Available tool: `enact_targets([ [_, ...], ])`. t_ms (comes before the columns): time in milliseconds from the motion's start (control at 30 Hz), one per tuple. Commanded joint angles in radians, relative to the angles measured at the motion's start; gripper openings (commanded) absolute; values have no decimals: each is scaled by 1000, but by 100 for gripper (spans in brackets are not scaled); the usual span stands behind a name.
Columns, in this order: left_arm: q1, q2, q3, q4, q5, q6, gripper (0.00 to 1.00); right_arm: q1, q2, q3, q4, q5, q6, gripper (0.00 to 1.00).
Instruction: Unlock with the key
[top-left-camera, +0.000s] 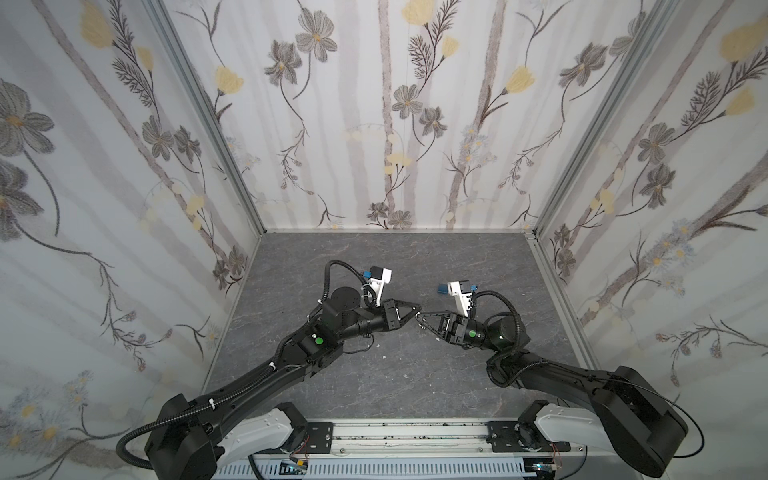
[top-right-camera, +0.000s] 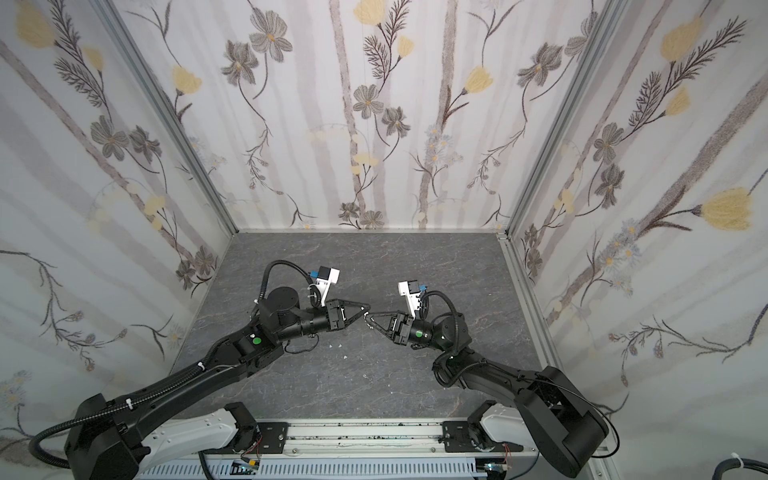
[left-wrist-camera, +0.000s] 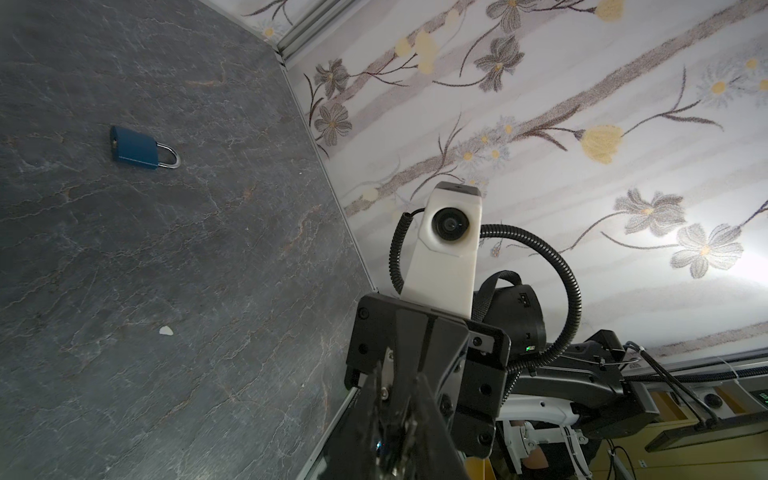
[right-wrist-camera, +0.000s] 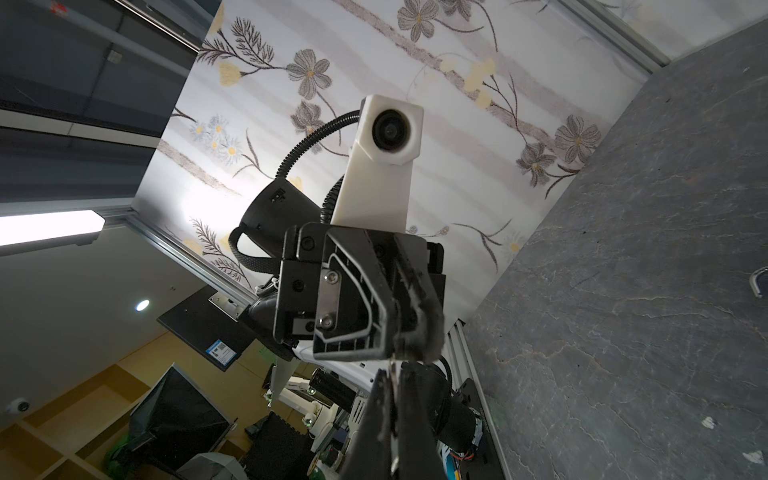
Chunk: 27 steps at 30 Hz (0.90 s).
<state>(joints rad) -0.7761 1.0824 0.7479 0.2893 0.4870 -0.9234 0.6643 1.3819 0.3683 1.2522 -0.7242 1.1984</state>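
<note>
Padlock: the blue padlock lies flat on the bench. It sits past the point where our two sets of tips meet, toward the back wall.
Long axis: it runs roughly across the bench. In the left wrist view the keyhole sits on the end of the body opposite the shackle. We judge that end faces the left arm's side.
Nearer arm: the right arm, whose wrist camera stands just beside the lock.
Left jaws: pinched narrow, tip to tip with the right jaws over mid-bench.
Right jaws: closed all the way.
Key: we cannot make it out for certain. A small bright glint between the tips may be it, so we cannot say which jaws hold it.
Coming move: we judge the key must go from the tips toward the back wall, then line up along the lock's long axis at the keyhole end.
Hidden: the wrist camera covers the shackle from above. In the right wrist view only a sliver of shackle shows, cut by the frame edge.
</note>
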Motion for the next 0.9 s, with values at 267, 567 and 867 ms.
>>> enact_targets([
  [267, 0, -12, -8, 23, -17, -15, 0, -11, -44, 5, -68, 12, -49, 21],
  [567, 0, -5, -21, 74, -27, -40, 0, -8, -78, -11, -43, 61, -29, 42],
  [867, 0, -3, -43, 132, -52, -69, 0, 16, -39, -11, 31, 84, 15, 33],
])
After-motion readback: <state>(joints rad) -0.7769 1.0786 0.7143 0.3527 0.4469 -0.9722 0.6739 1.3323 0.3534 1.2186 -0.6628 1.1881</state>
